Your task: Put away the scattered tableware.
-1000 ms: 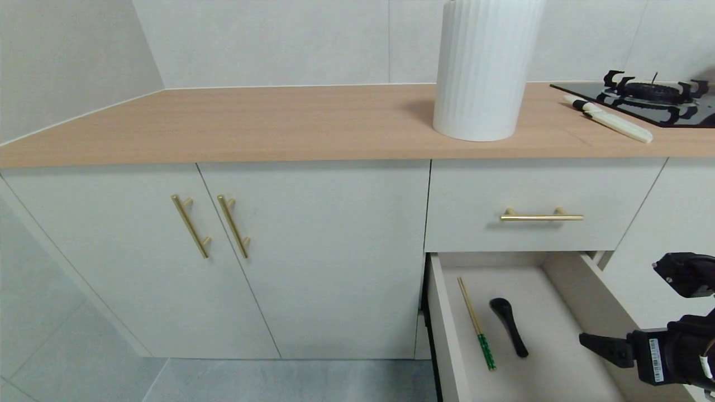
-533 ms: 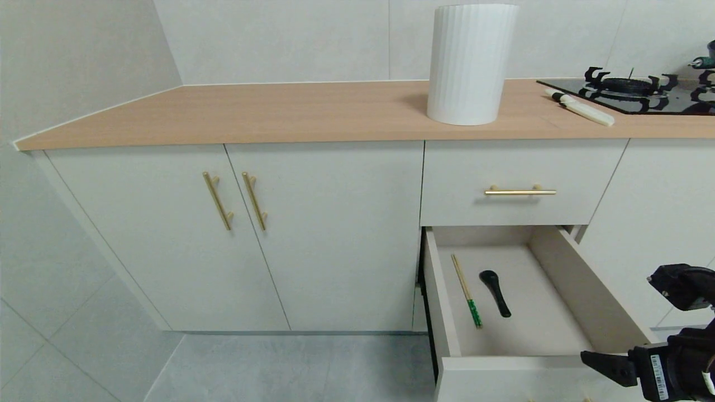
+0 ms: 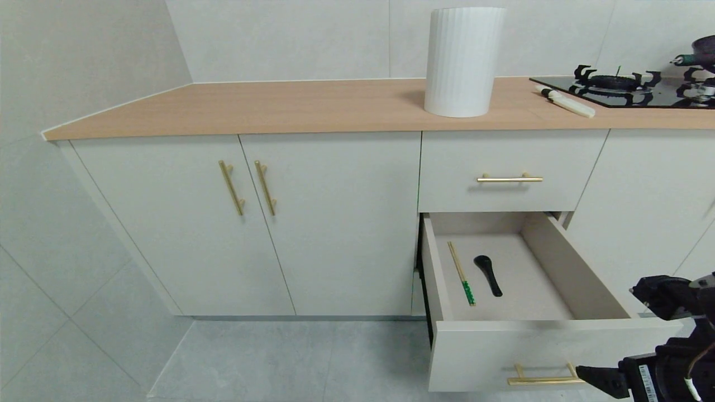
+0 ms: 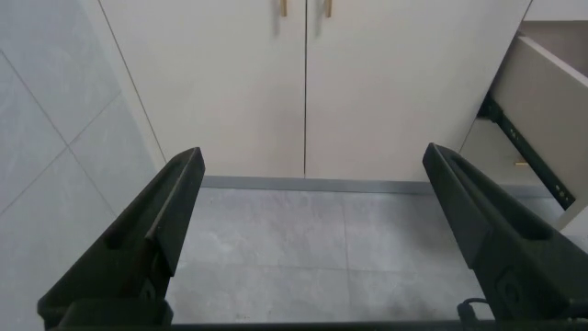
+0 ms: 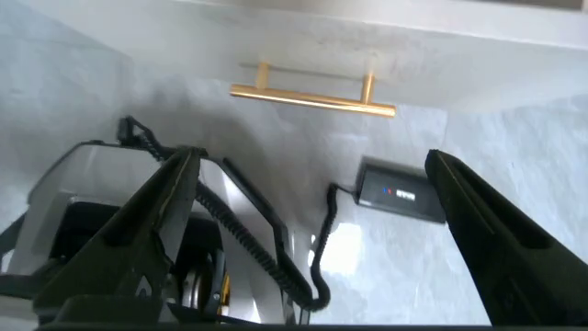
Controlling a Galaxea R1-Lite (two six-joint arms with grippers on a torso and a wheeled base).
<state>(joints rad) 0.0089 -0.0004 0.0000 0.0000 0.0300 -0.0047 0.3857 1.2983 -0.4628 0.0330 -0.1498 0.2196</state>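
Camera backed off since 1 s ago: open drawer (image 3: 536, 349) front now visible, contents unshifted. In drawer: chopsticks (image 3: 461, 273) by its left wall, black spoon (image 3: 487, 274) just beside, not touching. On worktop (image 3: 279, 106) above drawer: white ribbed canister (image 3: 461, 61), knife (image 3: 564, 102). Left gripper (image 4: 308, 165) fingers apart above floor (image 4: 303, 239); right gripper (image 5: 310, 175) fingers apart near drawer handle (image 5: 312, 97).

The drawer (image 3: 486, 352) is pale beige with a brass-gold handle (image 3: 542, 380), the chopsticks (image 3: 460, 271) are light wood with green-patterned ends, the spoon (image 3: 487, 274) is glossy black, the countertop (image 3: 279, 106) is tan wood-grain, the ribbed cylinder (image 3: 462, 61) is white, and my left gripper (image 4: 312, 164) and right gripper (image 5: 312, 161) are matt black.
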